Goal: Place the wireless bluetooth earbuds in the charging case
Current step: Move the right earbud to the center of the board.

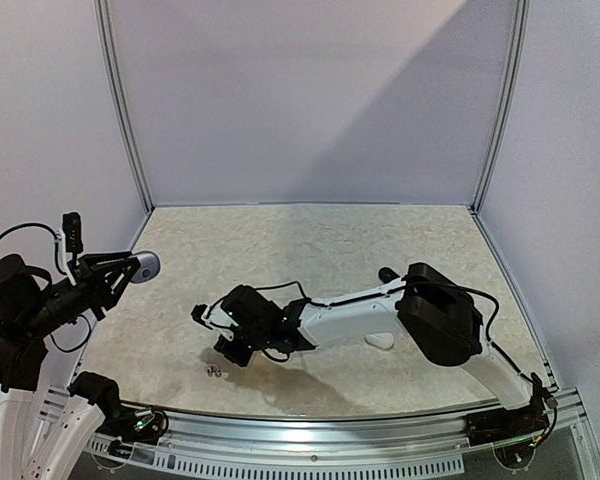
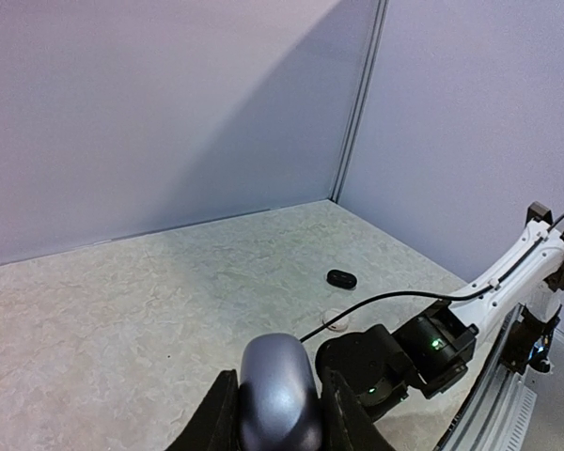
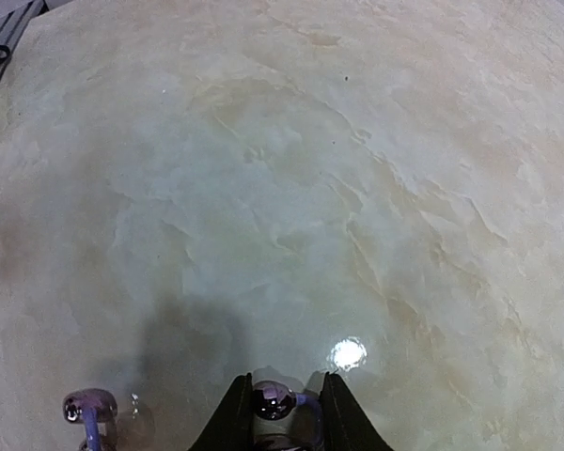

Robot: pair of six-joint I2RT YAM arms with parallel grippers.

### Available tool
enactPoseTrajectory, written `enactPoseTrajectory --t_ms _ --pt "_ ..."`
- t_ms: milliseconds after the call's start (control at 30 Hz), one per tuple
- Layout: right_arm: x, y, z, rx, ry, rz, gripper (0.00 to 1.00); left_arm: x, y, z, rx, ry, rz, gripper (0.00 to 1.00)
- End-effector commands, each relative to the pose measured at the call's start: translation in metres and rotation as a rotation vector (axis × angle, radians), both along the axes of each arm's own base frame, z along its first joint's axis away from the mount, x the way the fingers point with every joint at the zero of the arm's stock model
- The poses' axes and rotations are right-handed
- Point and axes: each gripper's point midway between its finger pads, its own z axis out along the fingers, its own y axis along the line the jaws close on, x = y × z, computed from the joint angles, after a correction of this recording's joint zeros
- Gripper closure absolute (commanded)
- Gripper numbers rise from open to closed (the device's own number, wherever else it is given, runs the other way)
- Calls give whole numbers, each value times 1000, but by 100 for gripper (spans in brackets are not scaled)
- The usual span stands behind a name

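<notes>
Earbuds point(image 3: 89, 406), two lavender: right hand point(image 3: 282, 387) pinches one earbud point(image 3: 273, 400), left hand point(image 2: 279, 378) clasps one grey-lavender case point(image 2: 277, 409).

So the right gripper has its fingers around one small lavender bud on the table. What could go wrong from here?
The earbud is tiny and glossy, so it may slip or shoot out from the right gripper when pinched. A second bud lies close beside it on the table and could be knocked away. The lavender case sits in the left gripper, raised at the far left, so the bud may drop on the way over.
</notes>
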Motion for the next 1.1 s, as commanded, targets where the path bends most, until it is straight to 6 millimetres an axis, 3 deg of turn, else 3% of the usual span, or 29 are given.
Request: enactPoseTrajectory --t_ms 0,200,400,567,700,833,933,1067 --pt "-4 -51 -33 -164 7 -47 75 0 2 6 2 -32 13 100" --pt "-8 -89 -26 -199 2 -94 76 0 2 7 1 -33 11 100" --pt "-23 -159 -52 -332 35 -167 76 -1 2 6 2 -34 11 100" --pt "-28 -197 -44 -359 29 -229 74 0 2 6 -2 -34 11 100" --pt "-27 -194 -36 -346 26 -230 69 1 2 5 -8 -32 10 100" --pt "-24 -178 -28 -342 24 -202 53 0 2 5 -4 -34 8 100" --pt "-21 -158 -9 -307 14 -167 34 1 2 4 -1 -31 9 100" --pt "-20 -121 29 -207 -26 -107 23 1 1 4 -6 -29 5 100"
